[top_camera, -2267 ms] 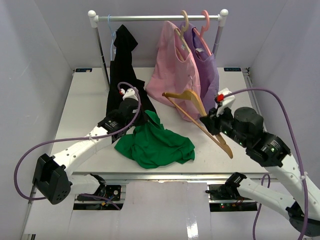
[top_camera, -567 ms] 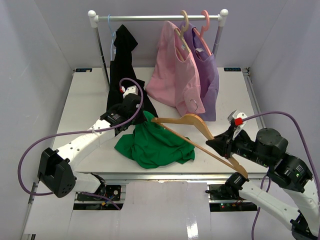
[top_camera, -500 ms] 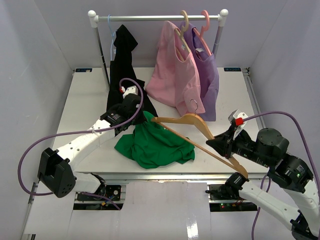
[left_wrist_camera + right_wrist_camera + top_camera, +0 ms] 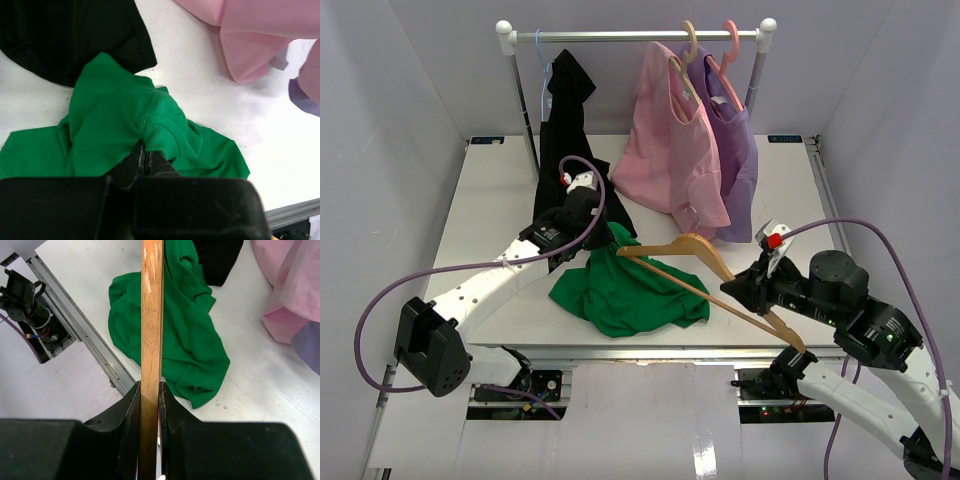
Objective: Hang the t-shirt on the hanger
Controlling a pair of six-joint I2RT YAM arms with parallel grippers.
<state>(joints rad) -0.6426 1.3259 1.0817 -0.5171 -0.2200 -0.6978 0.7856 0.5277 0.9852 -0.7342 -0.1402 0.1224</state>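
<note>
A green t-shirt point(image 4: 630, 290) is seen crumpled on the white bench point(image 4: 490, 200). One ribbed edge is lifted and pinched by the left fingers point(image 4: 138, 159), which are closed tight on it. A wooden hanger point(image 4: 695, 244) is held tilted above the t-shirt, one bar clamped between the closed right fingers point(image 4: 131, 407).

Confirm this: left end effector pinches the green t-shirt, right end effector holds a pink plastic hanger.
Wrong hanger. The right wrist view shows the right end effector clamping a light wooden hanger, not pink plastic. The left end effector does pinch the green t-shirt.
</note>
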